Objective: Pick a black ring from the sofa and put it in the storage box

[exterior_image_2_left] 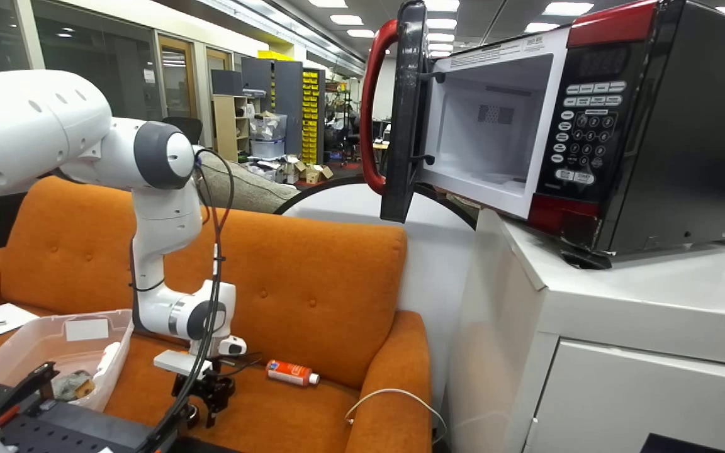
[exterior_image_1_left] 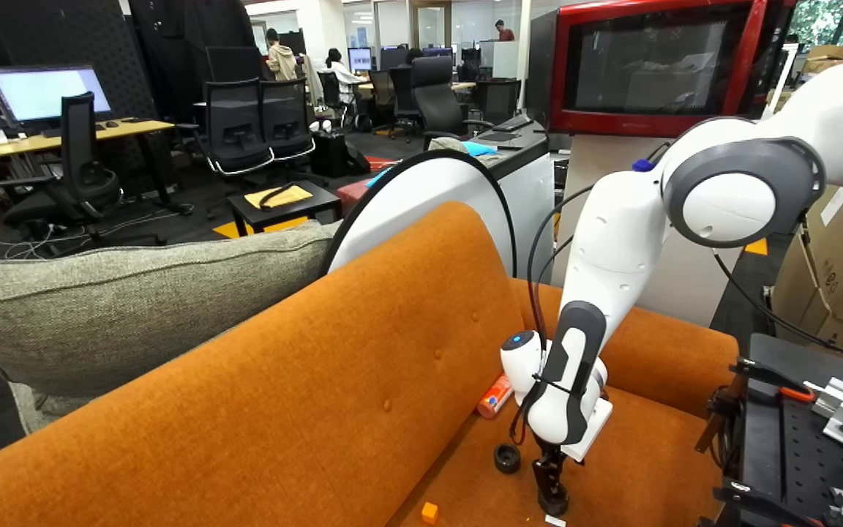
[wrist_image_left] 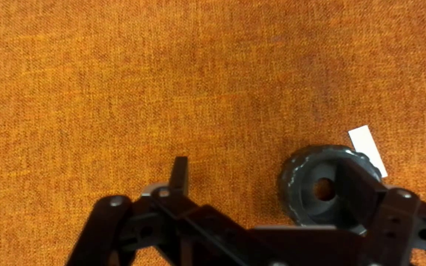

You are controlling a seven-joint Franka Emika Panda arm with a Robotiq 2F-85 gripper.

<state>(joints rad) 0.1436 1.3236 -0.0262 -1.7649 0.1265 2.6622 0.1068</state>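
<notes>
On the sofa (wrist_image_left: 183,88), in the wrist view, the black ring (wrist_image_left: 306,189) lies off-centre, partly behind the right-side finger (wrist_image_left: 366,194); the gripper (wrist_image_left: 272,175) stands spread.

V. bright ceiling lights (exterior_image_2_left: 567,9), wrist pic w/ dark, slightly blurry fingers (wrist_image_left: 364,188)

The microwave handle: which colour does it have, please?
The handle is red; it shows best in an exterior view.
</notes>
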